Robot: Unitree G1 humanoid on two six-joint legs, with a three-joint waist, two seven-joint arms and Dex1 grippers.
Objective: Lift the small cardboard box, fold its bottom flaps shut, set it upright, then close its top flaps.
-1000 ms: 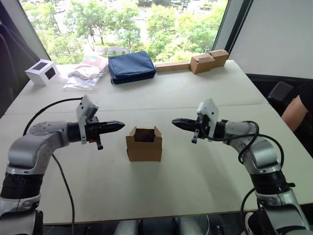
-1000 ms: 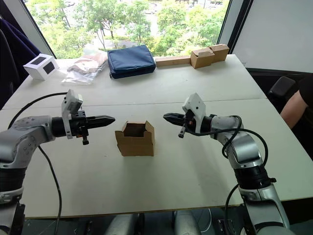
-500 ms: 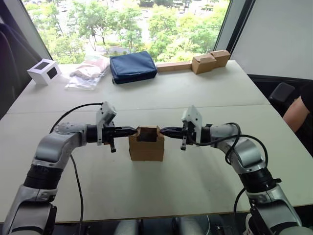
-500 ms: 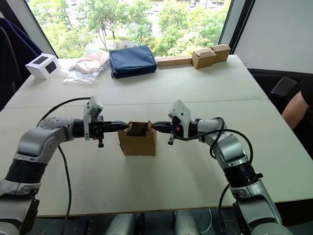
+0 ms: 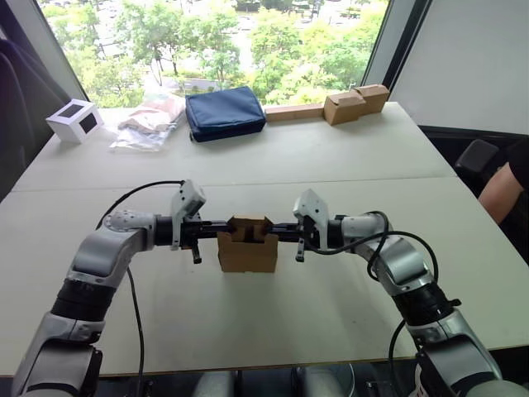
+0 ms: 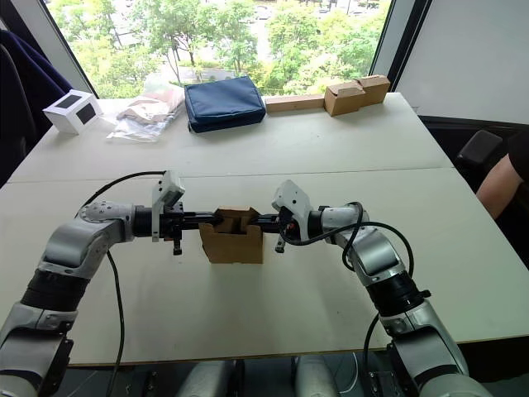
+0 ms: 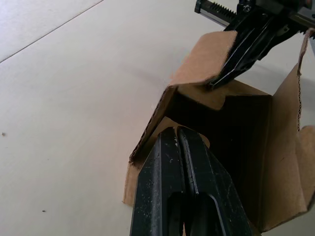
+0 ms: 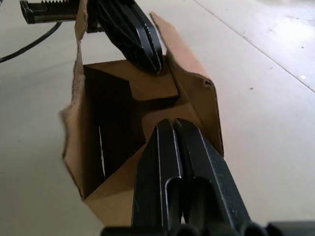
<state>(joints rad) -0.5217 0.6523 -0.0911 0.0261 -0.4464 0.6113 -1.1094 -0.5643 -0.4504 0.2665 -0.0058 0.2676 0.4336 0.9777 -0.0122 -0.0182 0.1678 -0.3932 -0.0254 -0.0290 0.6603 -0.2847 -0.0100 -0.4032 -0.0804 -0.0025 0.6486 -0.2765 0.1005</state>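
Left eye view: the small cardboard box (image 5: 246,245) sits upright at mid-table, squarely between the two grippers, equally near both. The left gripper (image 5: 225,224) reaches in from its left side and the right gripper (image 5: 273,225) from its right, each with fingers pressed together, holding nothing, tips on the top flaps (image 5: 248,224), tipping them inward. Count: one box, two grippers, facing each other along one line across the opening
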